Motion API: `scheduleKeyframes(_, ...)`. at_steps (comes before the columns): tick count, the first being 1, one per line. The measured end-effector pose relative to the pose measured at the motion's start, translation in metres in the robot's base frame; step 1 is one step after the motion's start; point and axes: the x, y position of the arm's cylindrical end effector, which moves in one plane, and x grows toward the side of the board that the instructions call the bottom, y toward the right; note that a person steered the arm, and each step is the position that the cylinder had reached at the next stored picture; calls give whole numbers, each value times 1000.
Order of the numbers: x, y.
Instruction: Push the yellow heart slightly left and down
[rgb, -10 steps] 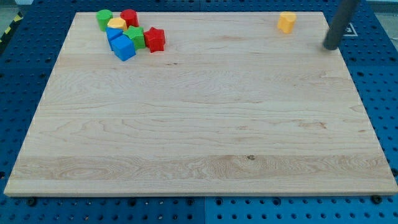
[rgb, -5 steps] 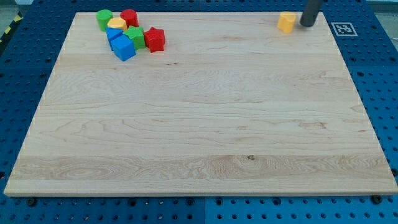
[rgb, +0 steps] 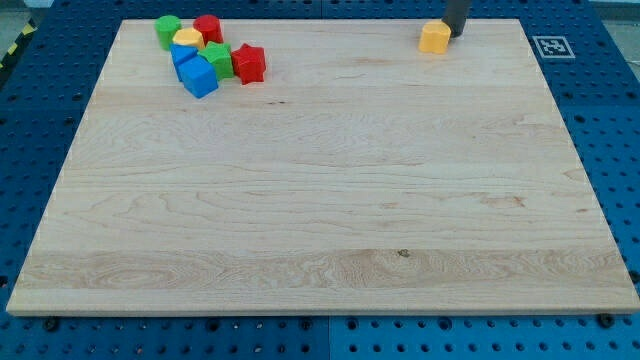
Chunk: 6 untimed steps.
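The yellow heart block (rgb: 434, 38) lies near the board's top edge, right of centre. My tip (rgb: 454, 33) is right against the block's upper right side, touching it. The dark rod rises from there out of the view's top.
A cluster of blocks sits at the top left: a green block (rgb: 167, 31), a red block (rgb: 208, 27), a yellow block (rgb: 187, 39), a second green block (rgb: 219, 57), a red star (rgb: 248, 63) and two blue blocks (rgb: 198, 76). A marker tag (rgb: 552, 46) lies off the board's top right corner.
My tip has moved left and up from the board's right edge to the yellow heart. The heart has slid left and slightly down.
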Motion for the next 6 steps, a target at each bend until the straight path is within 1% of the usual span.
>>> scheduleKeyframes(2,5,-45)
scheduleKeyframes(4,42,-51)
scheduleKeyframes(5,56,-68)
scheduleKeyframes(6,81,-69)
